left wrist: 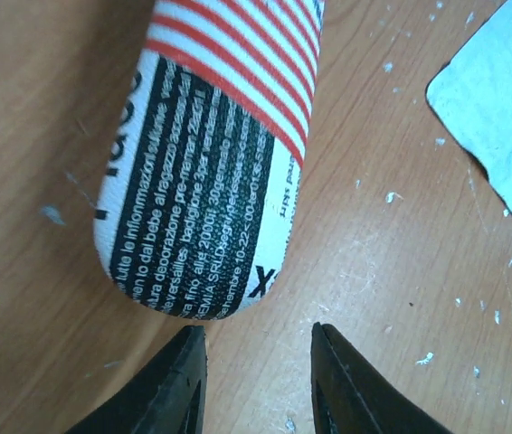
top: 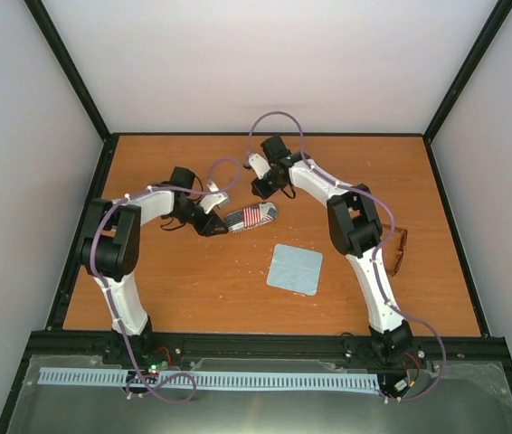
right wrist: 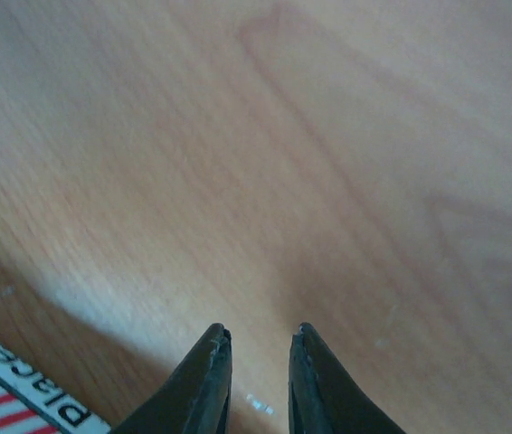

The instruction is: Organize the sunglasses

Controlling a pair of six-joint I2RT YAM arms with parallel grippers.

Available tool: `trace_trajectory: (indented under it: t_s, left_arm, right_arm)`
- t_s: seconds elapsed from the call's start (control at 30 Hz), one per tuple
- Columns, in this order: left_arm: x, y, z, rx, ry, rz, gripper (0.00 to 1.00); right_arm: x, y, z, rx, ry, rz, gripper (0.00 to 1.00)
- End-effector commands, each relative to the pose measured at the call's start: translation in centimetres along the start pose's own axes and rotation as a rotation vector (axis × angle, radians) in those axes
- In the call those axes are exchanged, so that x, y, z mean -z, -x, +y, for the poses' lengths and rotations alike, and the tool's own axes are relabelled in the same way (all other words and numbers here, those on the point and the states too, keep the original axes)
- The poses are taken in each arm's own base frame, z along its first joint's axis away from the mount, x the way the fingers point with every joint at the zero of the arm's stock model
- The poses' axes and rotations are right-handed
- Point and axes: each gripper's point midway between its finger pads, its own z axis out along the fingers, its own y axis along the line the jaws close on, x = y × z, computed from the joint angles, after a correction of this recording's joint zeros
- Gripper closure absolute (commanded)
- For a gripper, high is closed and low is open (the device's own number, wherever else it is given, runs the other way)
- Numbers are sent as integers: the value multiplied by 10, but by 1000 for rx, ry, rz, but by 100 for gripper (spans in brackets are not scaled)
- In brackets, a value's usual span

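Note:
The sunglasses [top: 400, 250], thin and dark brown, lie on the table at the right, partly behind my right arm. The oval flag-patterned case [top: 251, 217] lies closed near the middle. My left gripper [top: 214, 225] is open and empty just left of the case's end; in the left wrist view the case [left wrist: 211, 154] lies right ahead of the gripper [left wrist: 258, 339], apart from it. My right gripper [top: 263, 188] is open and empty just behind the case; its wrist view shows the gripper [right wrist: 260, 336] over bare wood, with a corner of the case [right wrist: 21, 407] at bottom left.
A light blue square cloth [top: 294, 268] lies flat in front of the case, also at the upper right of the left wrist view [left wrist: 500, 108]. A black frame [top: 455, 226] borders the wooden table, with walls behind and beside it.

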Motion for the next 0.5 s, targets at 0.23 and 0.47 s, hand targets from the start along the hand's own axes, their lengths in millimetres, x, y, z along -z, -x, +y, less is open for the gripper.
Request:
trace_trajectory:
  t_s: [0.23, 0.47]
  left_arm:
    - [-20, 9, 24, -24, 13, 5, 64]
    - [-19, 27, 37, -50, 32, -21, 64]
  right_arm:
    - [6, -51, 25, -61, 70, 112, 79]
    - [34, -49, 26, -90, 14, 76, 42]
